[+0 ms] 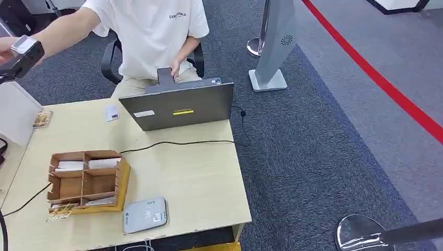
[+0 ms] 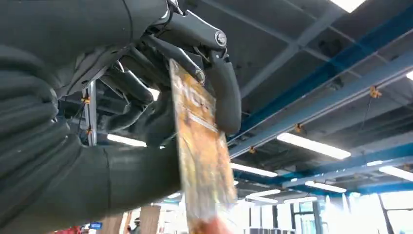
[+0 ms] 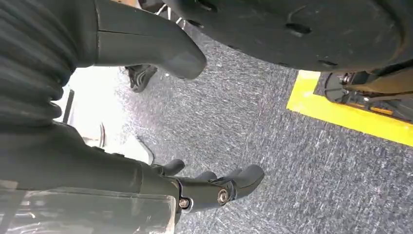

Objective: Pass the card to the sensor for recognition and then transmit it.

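Glossy, orange-printed and blurred, the thin card is pinched between the dark fingers and thick thumb of the left hand, raised at the table's far left corner, where a person's hand appears to meet it. The rounded grey sensor pad lies flat on the pale wooden table, beside a compartmented cardboard box. The right hand is seen above speckled grey carpet, fingers spread, nothing held.
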